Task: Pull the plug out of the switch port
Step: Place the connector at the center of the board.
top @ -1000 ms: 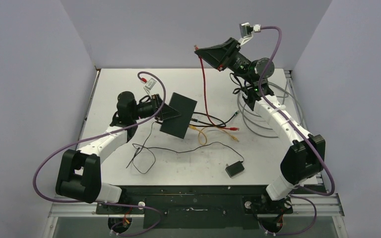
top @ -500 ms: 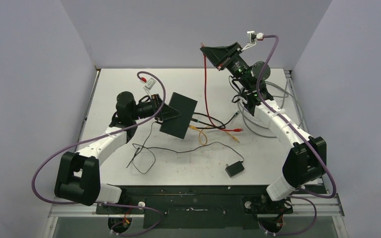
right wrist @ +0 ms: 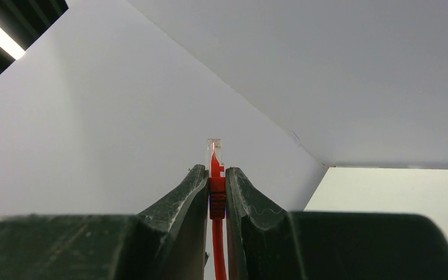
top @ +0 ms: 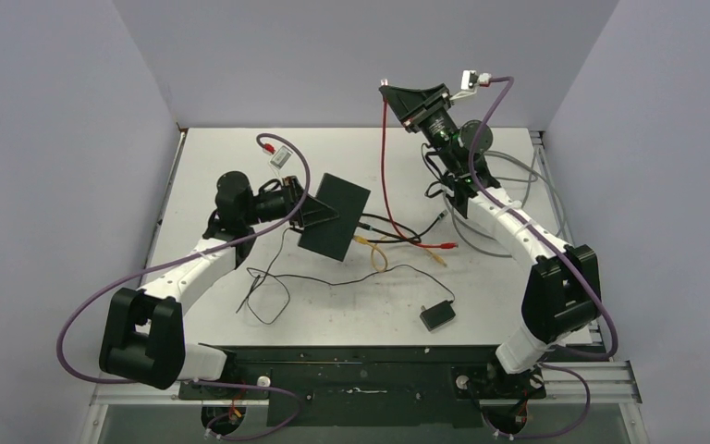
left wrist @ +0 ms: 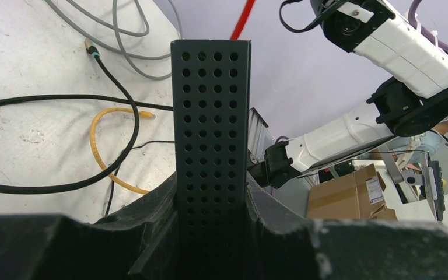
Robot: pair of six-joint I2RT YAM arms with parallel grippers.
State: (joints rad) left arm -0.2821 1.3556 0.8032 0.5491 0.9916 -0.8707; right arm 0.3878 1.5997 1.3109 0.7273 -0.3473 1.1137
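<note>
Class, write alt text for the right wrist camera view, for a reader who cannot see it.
The right gripper is shut on the clear-tipped plug of a red cable, held up in the air against pale grey walls. A corner of the white table shows at lower right.

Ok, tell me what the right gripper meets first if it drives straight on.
Only the grey wall, it seems; nothing else shows beyond the right gripper and its clamped red plug. Depth unclear.
</note>
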